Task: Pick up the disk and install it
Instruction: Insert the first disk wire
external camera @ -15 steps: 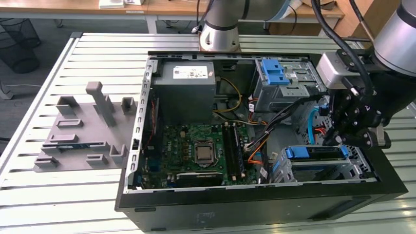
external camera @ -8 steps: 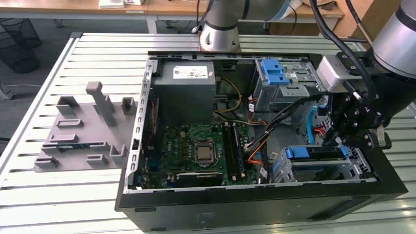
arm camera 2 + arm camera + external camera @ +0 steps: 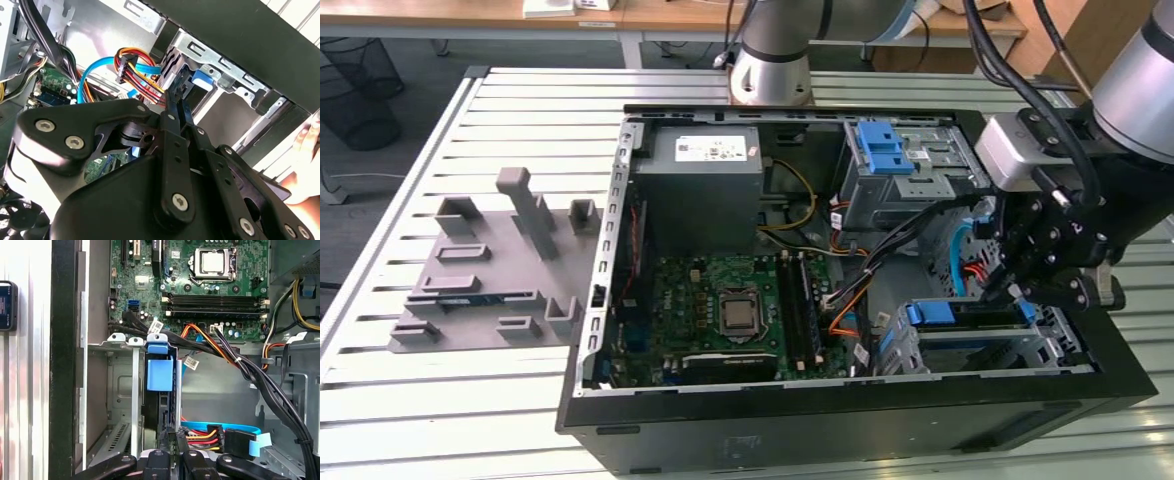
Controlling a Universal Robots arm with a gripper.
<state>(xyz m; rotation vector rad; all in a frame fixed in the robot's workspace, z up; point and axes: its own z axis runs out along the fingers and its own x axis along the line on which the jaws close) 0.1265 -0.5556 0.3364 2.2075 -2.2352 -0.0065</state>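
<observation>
One grey plastic rack (image 3: pixel 494 270) lies on the slatted table (image 3: pixel 400 400) at the exterior view's left. Beside it is the open computer case (image 3: pixel 854 425), with its green board (image 3: pixel 720 310) and grey power box (image 3: pixel 707 170). Further right, the disk (image 3: pixel 961 315) stands on edge in the metal bay (image 3: pixel 1054 345) at the case's near corner, and the gripper (image 3: pixel 1003 292) reaches down onto it.

The first wrist view looks along the bay and shows the disk's (image 3: pixel 160 375) blue frame set between the bay's metal rails. The gripper (image 3: pixel 167 440) sits narrow, pinching the disk's dark end. The second wrist view adds the orange and blue cables (image 3: pixel 130 62) plugged in just beside the gripper (image 3: pixel 179 102) and the disk's blue tab (image 3: pixel 202 80).
</observation>
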